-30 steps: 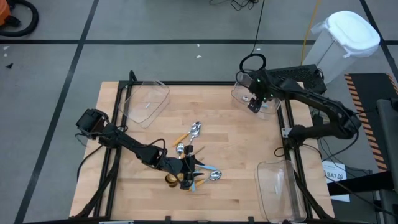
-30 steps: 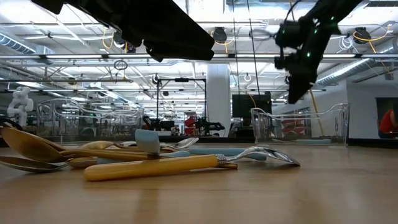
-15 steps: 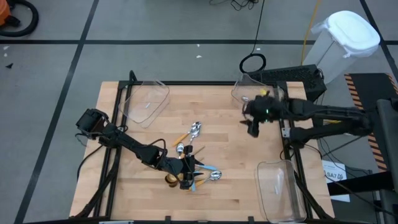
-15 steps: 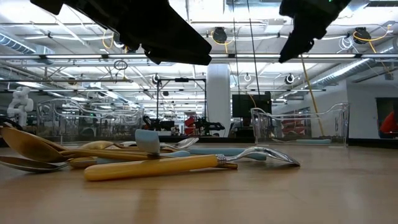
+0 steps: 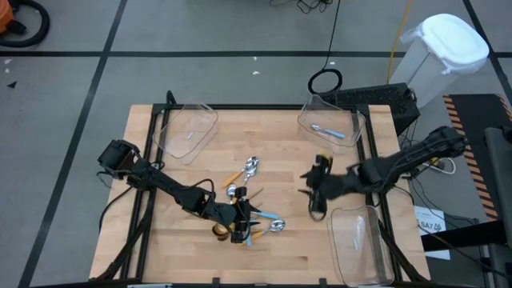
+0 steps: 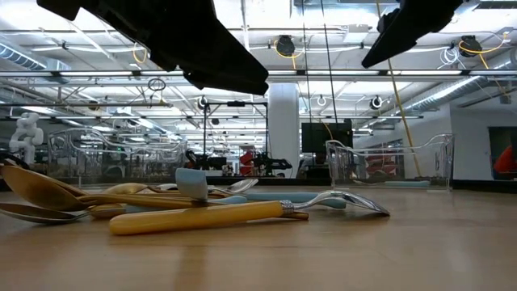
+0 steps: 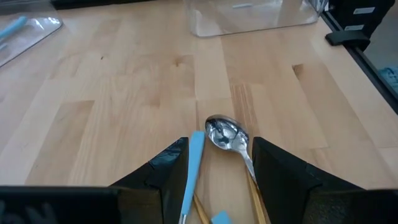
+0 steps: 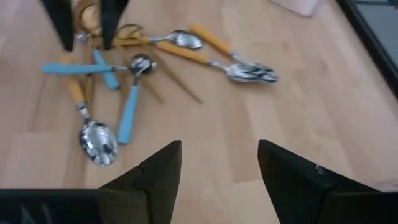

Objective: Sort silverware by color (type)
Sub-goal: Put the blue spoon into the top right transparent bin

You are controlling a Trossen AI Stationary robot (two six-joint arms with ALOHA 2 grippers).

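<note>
High view: no brand marks or legible writing appear on the table or arms. The wooden table (image 5: 200, 152) fills the centre of the frame. The left arm reaches in from the left edge toward lower centre; the left gripper (image 5: 240, 224) sits low over the pile of spoons (image 5: 248, 210) at lower centre. The right arm enters from the right edge, and the right gripper (image 5: 314, 192) hangs above bare wood right of centre, apart from the pile. Three clear bins stand at the table's edges: an upper-left bin (image 5: 189, 130), an upper-right bin (image 5: 331, 124) holding a blue-handled spoon (image 5: 326, 130), and a lower-right bin (image 5: 360, 240). A white lidded container (image 5: 438, 56) stands at the upper right, off the table.

Low view: the spoon pile lies at the left and centre of the frame. An orange-handled spoon (image 6: 242, 213) lies nearest, with gold spoons (image 6: 48, 192) behind it at the left. Both arms appear as dark shapes along the top edge. No writing can be read.

Left wrist view: the left gripper's fingers (image 7: 168, 165) stand apart, straddling a blue handle (image 7: 193, 165) and a silver spoon bowl (image 7: 224, 132), gripping neither.

Right wrist view: the right gripper's fingers (image 8: 155, 171) are spread wide with nothing between them. Blue-handled, orange-handled and gold spoons lie scattered in the upper left of the frame.
</note>
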